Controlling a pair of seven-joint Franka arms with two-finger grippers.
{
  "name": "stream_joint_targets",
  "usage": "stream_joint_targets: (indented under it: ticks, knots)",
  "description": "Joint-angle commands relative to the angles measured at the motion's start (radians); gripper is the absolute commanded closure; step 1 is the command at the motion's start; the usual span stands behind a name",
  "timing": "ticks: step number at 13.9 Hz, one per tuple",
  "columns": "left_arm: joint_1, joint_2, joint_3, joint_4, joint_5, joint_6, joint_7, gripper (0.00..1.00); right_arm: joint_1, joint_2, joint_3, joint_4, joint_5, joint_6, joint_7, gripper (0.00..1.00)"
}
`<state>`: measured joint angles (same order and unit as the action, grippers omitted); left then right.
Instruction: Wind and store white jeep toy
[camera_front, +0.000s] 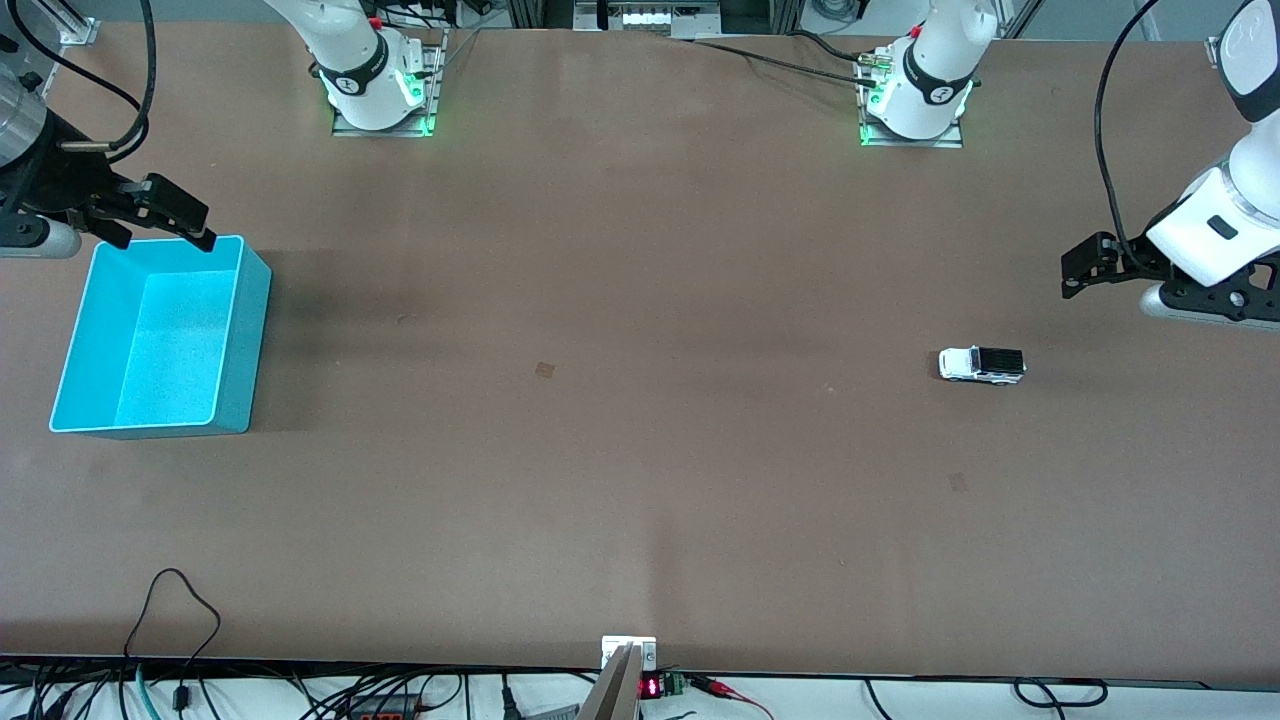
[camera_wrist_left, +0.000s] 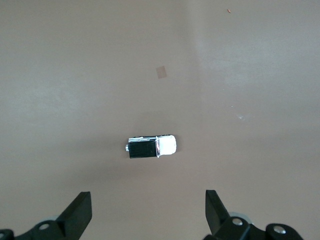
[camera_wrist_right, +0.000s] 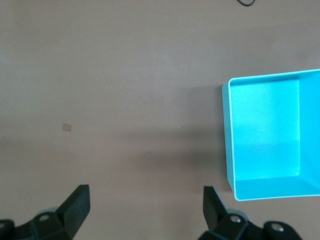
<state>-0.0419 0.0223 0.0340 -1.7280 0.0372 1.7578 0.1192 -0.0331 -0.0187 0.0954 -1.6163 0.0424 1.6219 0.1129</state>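
Observation:
The white jeep toy (camera_front: 982, 365), white with a black roof, stands on the brown table toward the left arm's end. It also shows in the left wrist view (camera_wrist_left: 151, 146). My left gripper (camera_front: 1085, 268) is open and empty, up in the air over the table near the jeep, toward the table's end; in its own view (camera_wrist_left: 149, 212) its two fingers stand wide apart. My right gripper (camera_front: 175, 220) is open and empty, up over the rim of the cyan bin (camera_front: 160, 336). In its own view (camera_wrist_right: 146, 209) the bin (camera_wrist_right: 272, 135) lies off to one side and is empty.
Both arm bases (camera_front: 378, 85) (camera_front: 915, 95) stand along the table edge farthest from the front camera. Cables and a small display (camera_front: 655, 687) lie along the nearest edge. A small mark (camera_front: 545, 370) sits mid-table.

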Motion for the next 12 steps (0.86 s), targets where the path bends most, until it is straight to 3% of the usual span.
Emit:
stream_joint_targets:
  ticks: [1, 12]
  knots:
    - [0.0, 0.016, 0.006, 0.041, -0.02, -0.021, 0.007, 0.0, -0.002, 0.01, 0.001, 0.023, 0.016, -0.02, 0.01, 0.0]
    - [0.0, 0.038, 0.006, 0.051, -0.019, -0.023, -0.001, 0.0, -0.002, 0.01, 0.001, 0.023, 0.016, -0.02, 0.01, 0.0]
